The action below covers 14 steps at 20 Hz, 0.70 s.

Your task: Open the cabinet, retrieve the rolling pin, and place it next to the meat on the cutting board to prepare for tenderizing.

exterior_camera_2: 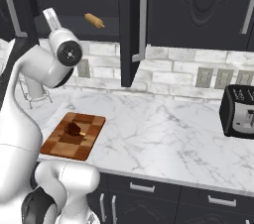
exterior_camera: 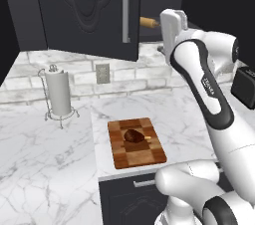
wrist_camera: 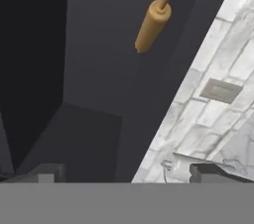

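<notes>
Rolling pin (exterior_camera_2: pixel 94 20) lies on the shelf inside the cabinet (exterior_camera_2: pixel 130 25), whose door stands open; gripper (wrist_camera: pixel 124 171), fingers apart and empty, faces it; grasping and placing beside the meat (exterior_camera: pixel 133 136) remain

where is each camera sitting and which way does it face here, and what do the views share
Left base view: behind the arm to its left, looking forward and down at the cutting board with the meat; arm at right.
Right base view: behind to its right, over counter and toaster; arm at left.
Hand view: on the hand, facing into the open cabinet at the rolling pin; the gripper stands open, fingertips at bottom.
Shared: rolling pin in all three; board and meat in both base views.
</notes>
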### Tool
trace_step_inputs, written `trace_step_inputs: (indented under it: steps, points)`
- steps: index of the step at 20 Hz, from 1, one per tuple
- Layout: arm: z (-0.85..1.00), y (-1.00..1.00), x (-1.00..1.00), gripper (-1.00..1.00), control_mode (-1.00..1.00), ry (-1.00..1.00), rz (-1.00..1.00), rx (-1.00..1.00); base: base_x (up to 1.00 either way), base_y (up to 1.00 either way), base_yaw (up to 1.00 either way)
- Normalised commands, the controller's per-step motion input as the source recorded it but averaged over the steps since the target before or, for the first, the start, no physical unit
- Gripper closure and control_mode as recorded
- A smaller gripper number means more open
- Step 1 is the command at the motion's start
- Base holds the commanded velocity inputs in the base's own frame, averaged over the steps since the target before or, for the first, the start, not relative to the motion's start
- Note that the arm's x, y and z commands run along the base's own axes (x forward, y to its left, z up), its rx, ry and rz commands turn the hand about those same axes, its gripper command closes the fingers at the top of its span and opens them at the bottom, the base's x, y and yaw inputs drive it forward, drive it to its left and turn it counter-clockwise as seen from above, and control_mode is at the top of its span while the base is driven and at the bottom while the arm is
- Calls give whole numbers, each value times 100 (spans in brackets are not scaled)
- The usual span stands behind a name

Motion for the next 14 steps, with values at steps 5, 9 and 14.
trace_step_inputs:
  steps: [5,9,14]
  points:
    - [0,12,29,-100,-100,0,9,7,0,0,0]
    - [0,23,21,-100,-100,0,9,7,0,0,0]
    - [0,26,21,-100,-100,0,9,5,0,0,0]
